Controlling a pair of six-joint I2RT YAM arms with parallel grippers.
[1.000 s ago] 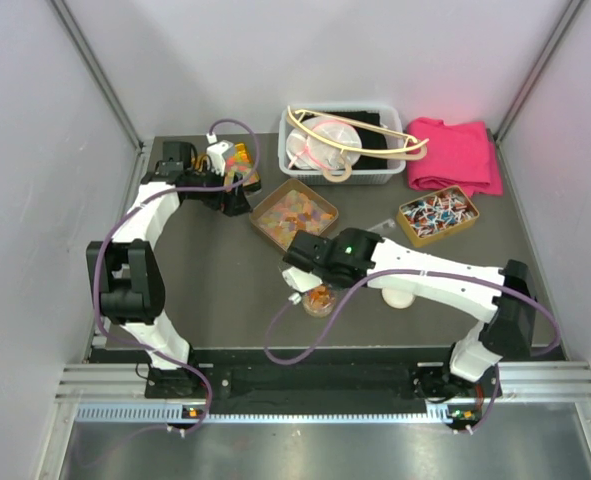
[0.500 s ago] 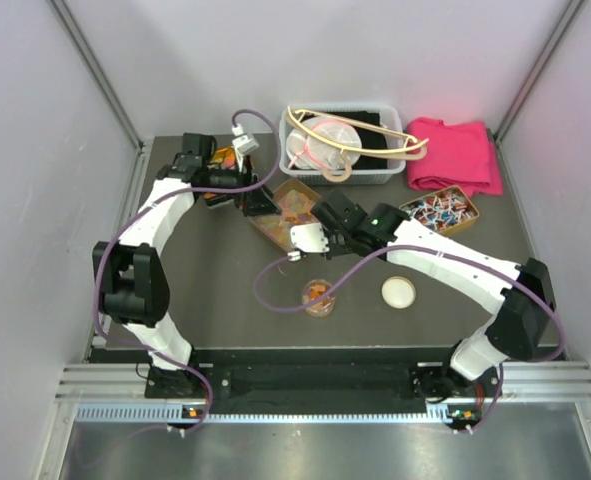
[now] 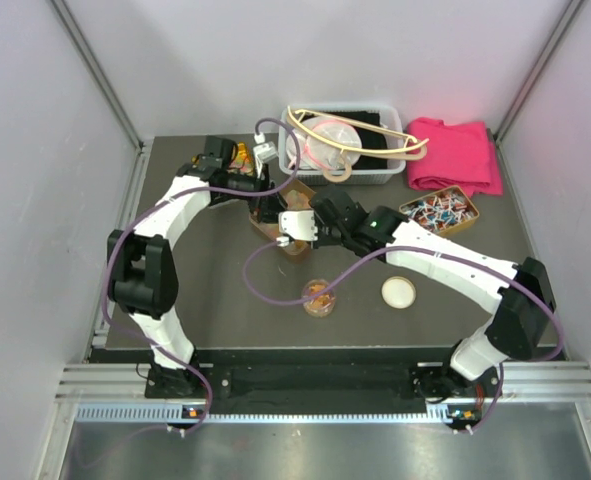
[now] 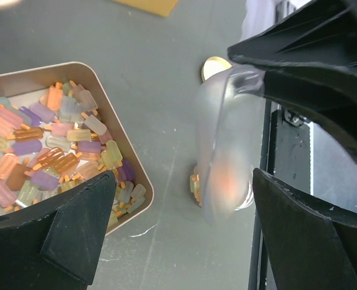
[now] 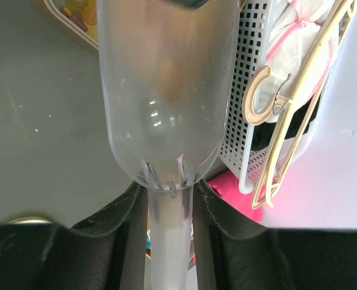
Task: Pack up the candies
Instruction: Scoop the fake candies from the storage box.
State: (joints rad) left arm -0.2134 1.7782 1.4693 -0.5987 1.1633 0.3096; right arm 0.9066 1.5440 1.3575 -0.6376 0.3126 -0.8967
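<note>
The clear scoop (image 5: 166, 90) is clamped by its handle in the right gripper (image 5: 169, 241). The left gripper (image 4: 184, 229) is spread wide and empty near the tray (image 4: 115, 115), where the candies (image 4: 51, 151) are heaped. The scoop is best dipped low and levelled before lifting. One scoop, at least two trays, one cup (image 3: 318, 298) and one lid (image 3: 398, 292) are counted; the candies are too many to count.

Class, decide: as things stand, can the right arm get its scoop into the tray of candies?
Probably yes: the scoop hangs by the open tray and the candies lie uncovered, though the open left fingers crowd the same spot.
</note>
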